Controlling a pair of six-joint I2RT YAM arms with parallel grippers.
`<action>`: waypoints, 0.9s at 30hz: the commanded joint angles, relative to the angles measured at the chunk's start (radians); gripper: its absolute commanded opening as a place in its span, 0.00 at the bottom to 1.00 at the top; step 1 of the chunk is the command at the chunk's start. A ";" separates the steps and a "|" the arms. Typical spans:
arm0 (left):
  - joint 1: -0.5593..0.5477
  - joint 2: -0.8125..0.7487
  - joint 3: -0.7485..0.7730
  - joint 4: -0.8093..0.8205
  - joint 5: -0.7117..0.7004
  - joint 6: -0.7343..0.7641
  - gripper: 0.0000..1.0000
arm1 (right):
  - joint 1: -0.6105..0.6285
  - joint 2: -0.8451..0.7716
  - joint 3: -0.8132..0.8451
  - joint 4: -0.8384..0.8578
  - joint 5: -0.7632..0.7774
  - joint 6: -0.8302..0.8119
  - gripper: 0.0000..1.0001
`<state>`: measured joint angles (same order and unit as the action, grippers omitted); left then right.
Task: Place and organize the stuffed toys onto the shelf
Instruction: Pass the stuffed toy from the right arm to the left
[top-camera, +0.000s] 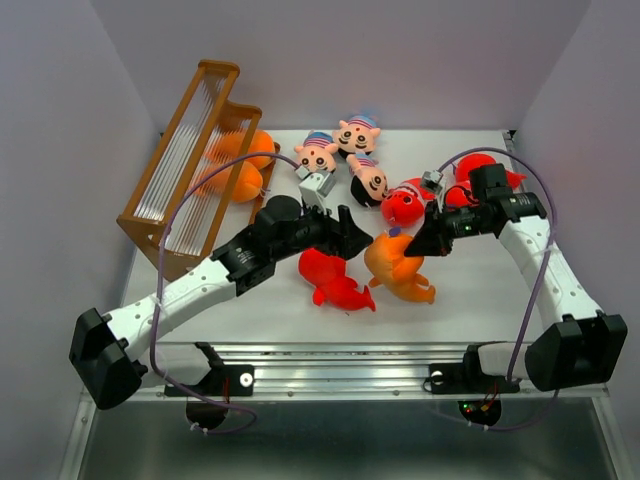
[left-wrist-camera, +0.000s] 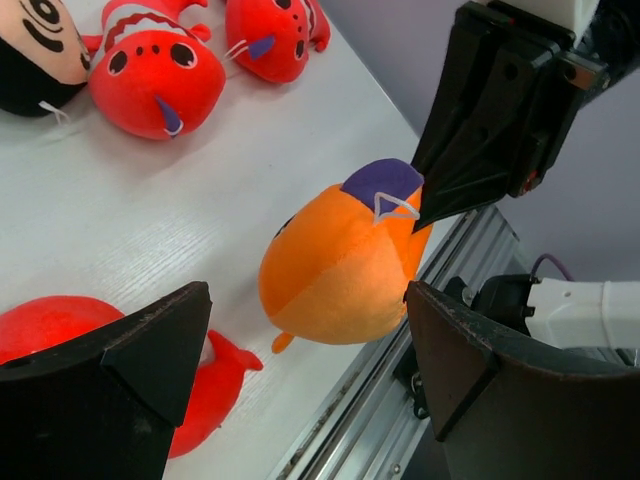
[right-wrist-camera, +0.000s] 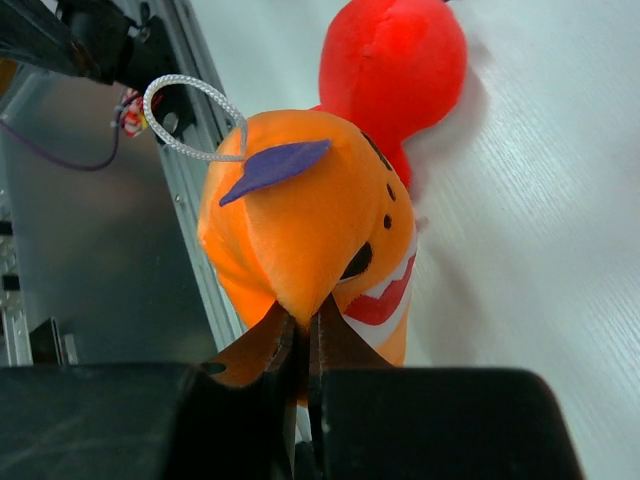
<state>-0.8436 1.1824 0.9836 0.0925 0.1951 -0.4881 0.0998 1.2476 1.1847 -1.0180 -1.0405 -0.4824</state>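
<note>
Right gripper (right-wrist-camera: 305, 325) pinches only a thin fold of the orange plush toy (top-camera: 398, 268) at mid-counter (top-camera: 480, 300); left gripper (top-camera: 358, 236) stands wide open facing it. That shallow pinch could slip and drop it.

1. A white surface (top-camera: 470, 300) with faint wood grain fills the middle of the scene.
2. Plain pale lilac walls close it in on 3 sides: the back wall (top-camera: 400, 60), left wall (top-camera: 50, 150) and right wall (top-camera: 600, 100).
3. A silver metal rail (top-camera: 340, 358) runs along the near edge.
4. Below the rail lies a dark grey panel (top-camera: 330, 445).
5. The light is even, and shadows are soft.
</note>
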 joint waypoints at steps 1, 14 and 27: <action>-0.043 -0.032 -0.013 0.018 0.026 0.074 0.90 | 0.018 0.055 0.069 -0.116 -0.105 -0.134 0.01; -0.149 -0.138 -0.306 0.432 -0.108 -0.061 0.93 | 0.018 -0.004 0.165 0.275 0.039 0.445 0.01; -0.221 0.084 -0.106 0.420 -0.325 -0.101 0.94 | -0.055 0.070 0.141 0.498 -0.047 0.902 0.01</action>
<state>-1.0439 1.2346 0.7990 0.4576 -0.0170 -0.5720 0.0753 1.3270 1.3399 -0.6769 -1.0027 0.2367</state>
